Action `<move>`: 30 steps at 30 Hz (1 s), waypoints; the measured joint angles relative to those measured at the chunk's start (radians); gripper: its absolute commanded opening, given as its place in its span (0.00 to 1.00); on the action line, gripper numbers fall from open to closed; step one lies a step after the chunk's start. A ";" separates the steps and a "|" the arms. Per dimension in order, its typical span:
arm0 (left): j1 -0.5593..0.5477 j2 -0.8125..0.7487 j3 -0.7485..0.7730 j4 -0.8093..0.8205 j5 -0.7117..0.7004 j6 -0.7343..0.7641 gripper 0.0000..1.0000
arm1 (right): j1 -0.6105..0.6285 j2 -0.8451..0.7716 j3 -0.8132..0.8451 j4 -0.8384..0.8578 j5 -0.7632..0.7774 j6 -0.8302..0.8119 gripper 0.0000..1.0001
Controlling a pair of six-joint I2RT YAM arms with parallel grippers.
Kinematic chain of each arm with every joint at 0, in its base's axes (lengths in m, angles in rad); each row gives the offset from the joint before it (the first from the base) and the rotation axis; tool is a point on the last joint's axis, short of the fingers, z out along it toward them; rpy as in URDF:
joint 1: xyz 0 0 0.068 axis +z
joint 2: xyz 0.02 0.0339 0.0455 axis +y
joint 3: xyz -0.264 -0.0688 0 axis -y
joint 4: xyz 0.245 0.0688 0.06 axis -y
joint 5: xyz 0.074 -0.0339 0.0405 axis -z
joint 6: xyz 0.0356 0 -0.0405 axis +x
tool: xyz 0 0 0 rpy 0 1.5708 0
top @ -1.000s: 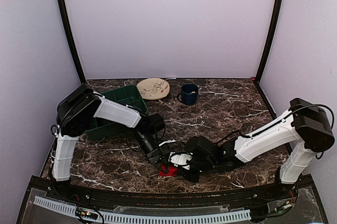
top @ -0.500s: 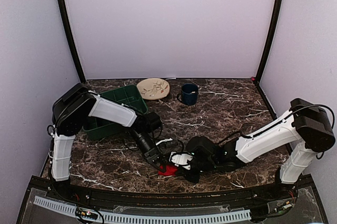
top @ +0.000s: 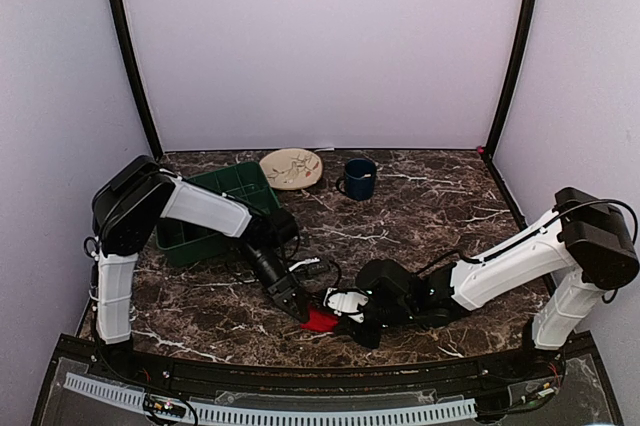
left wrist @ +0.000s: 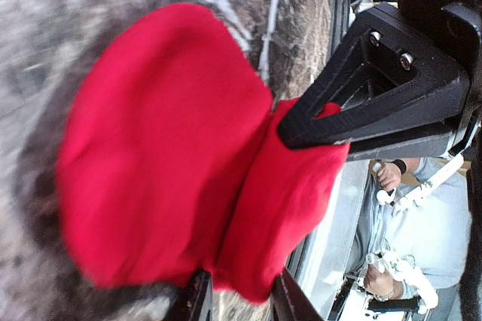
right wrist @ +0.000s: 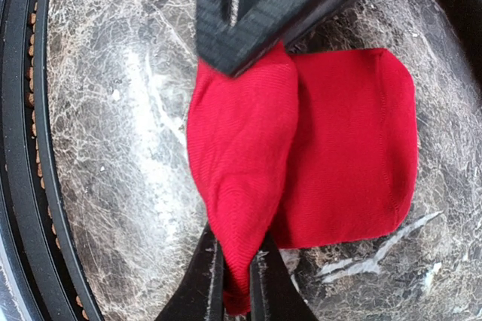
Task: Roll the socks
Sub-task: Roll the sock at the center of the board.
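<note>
Socks (right wrist: 301, 148): one red bundle (folded) | right hand (right wrist: 233, 268) pinches it | left hand (left wrist: 237, 302): grip unclear

The socks (top: 320, 320) lie on the worktop (top: 420, 216) near its front edge, between my left gripper (top: 297, 308) on their left and my right gripper (top: 336, 317) on their right. Farther back at the left sits a bin (top: 215, 208). Right of it, along the back edge, stand a plate (top: 291, 168) and then a mug (top: 359, 178).
</note>
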 measured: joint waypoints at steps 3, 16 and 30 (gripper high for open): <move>0.022 -0.018 -0.012 0.002 -0.023 -0.005 0.29 | 0.000 0.000 0.000 0.000 0.000 0.002 0.00; 0.058 -0.115 -0.104 0.098 -0.111 -0.055 0.28 | -0.020 0.005 0.000 -0.012 -0.061 0.010 0.00; 0.061 -0.400 -0.393 0.464 -0.328 -0.235 0.29 | -0.134 0.080 0.093 -0.089 -0.290 0.048 0.00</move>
